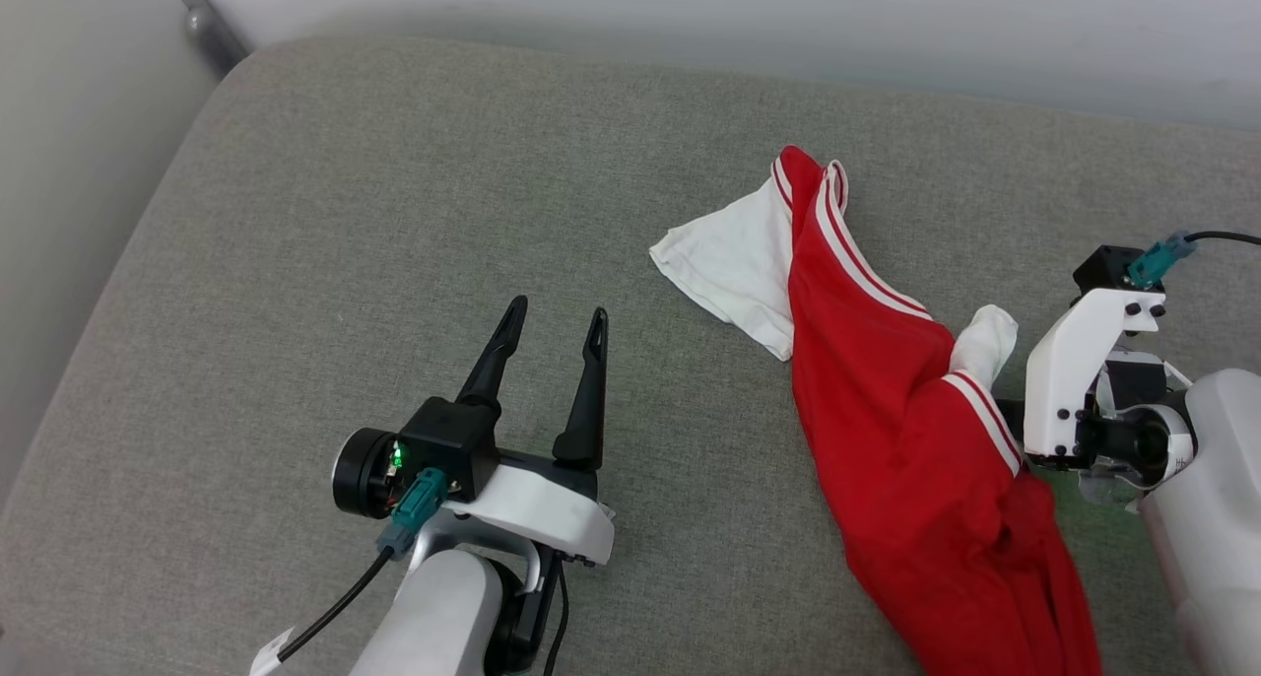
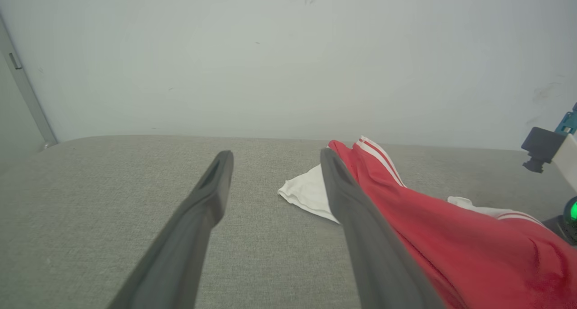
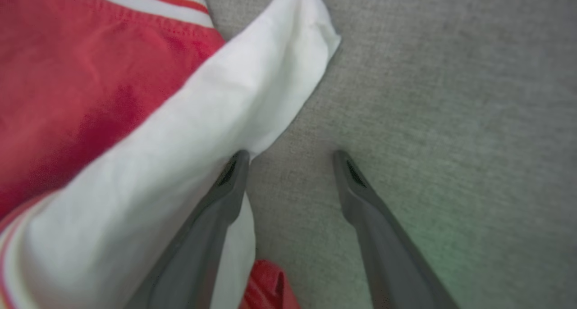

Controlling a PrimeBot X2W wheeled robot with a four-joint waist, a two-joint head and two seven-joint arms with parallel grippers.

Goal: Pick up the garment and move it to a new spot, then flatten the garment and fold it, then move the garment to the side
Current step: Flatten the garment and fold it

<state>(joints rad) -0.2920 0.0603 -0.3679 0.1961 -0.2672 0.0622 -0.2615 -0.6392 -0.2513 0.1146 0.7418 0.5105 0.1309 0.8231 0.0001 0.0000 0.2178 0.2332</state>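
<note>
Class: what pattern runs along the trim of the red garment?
White stripes on red trim of the garment, best in the head view.

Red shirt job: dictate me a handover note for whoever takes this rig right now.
Left gripper: open, empty, over the cushion, left of the shirt.
Right gripper: open, holding nothing, fingers at the shirt's white sleeve.
Shirt: bunched in a long ridge on the cushion's right side.
Done: no flattening or folding yet.
Left: grasp it, spread it flat, fold it, move it aside.
</note>
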